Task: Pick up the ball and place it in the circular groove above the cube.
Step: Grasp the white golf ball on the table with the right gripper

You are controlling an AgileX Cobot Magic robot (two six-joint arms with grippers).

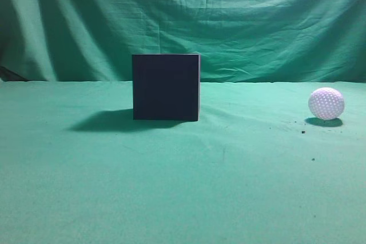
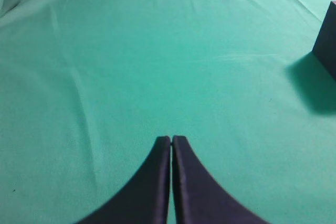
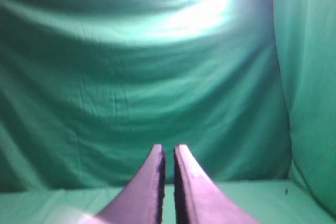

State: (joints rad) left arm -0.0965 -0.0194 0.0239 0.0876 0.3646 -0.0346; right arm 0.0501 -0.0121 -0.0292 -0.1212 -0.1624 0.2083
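The dark navy-black cube (image 1: pixel 166 87) stands on the green cloth near the middle of the exterior view. Its top face and groove are hidden at this low angle. The white dimpled ball (image 1: pixel 326 104) rests on the cloth at the far right, well apart from the cube. Neither gripper shows in the exterior view. In the left wrist view my left gripper (image 2: pixel 171 139) is shut and empty over bare cloth, with a corner of the cube (image 2: pixel 328 38) at the right edge. In the right wrist view my right gripper (image 3: pixel 168 148) is shut and empty, facing the backdrop.
A green cloth (image 1: pixel 183 187) covers the table and a green curtain (image 1: pixel 183 15) hangs behind it. A few small dark specks (image 1: pixel 302 132) lie on the cloth near the ball. The cube casts a shadow to its left.
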